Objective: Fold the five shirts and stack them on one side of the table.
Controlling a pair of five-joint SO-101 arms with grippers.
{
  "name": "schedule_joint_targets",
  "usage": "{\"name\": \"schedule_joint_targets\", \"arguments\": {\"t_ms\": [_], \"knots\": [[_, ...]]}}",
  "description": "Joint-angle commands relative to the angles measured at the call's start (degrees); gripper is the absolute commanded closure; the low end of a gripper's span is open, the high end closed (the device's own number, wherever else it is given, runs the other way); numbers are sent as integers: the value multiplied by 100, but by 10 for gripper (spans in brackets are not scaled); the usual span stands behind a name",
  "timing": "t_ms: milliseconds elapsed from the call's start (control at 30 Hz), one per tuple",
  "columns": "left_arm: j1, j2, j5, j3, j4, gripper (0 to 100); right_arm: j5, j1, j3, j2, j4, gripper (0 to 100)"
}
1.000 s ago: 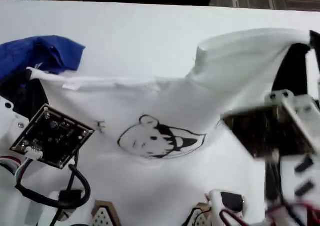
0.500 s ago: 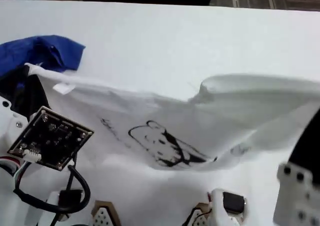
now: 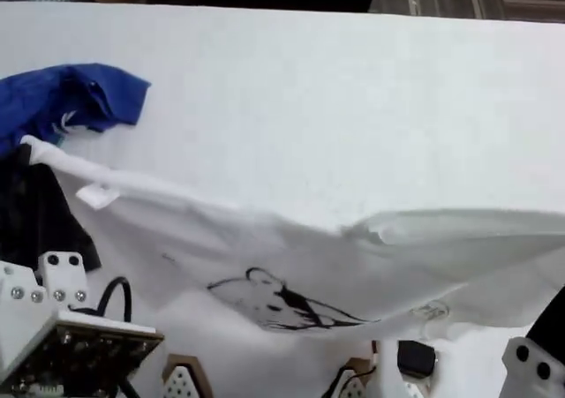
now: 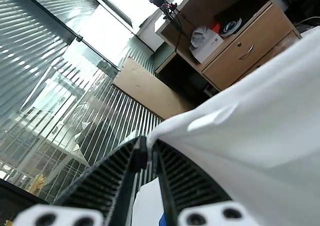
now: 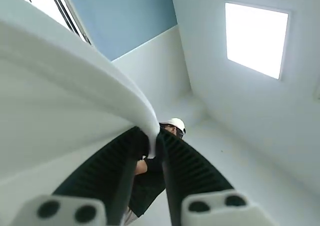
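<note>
Shirt (image 3: pixel 265 248), white, hangs lifted off the table (image 3: pixel 309 80), stretched between both arms across the near half of the high view. Its black cartoon print (image 3: pixel 282 299) is tipped and sagging in the middle, and a small label (image 3: pixel 95 195) shows near the raised left corner. Left gripper (image 4: pixel 148 150): ribbed jaws pinched together on a corner edge of the white cloth. Right gripper (image 5: pixel 152 138): jaws likewise clamped on a rolled fold of the same shirt, cloth draping away from it. Blue shirt (image 3: pixel 75 98) lies crumpled on the table at far left, just beyond the raised corner. The dark shape beside it is the left gripper's jaws. Wooden cabinet (image 4: pixel 235 40) stands in the room behind the left gripper
</note>
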Motion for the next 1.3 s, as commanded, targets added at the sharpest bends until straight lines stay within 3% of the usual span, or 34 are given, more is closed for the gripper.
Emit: {"name": "schedule_joint_targets", "arguments": {"t_ms": [0,400,700,867,1267], "knots": [[-44,9,-53,-13,-105,976,-18,22,44,-119,-180,978],[-79,-26,-53,1895,-1125,976,-18,13,686,338,-611,978],[-193,-334,-18,1604,-712,976,18,13,334,242,-866,978],[-202,-862,-18,2044,-325,976,18,4,176,127,-866,978],[-211,-1758,-44,3266,-721,976,-18,4,220,66,-831,978]]}}
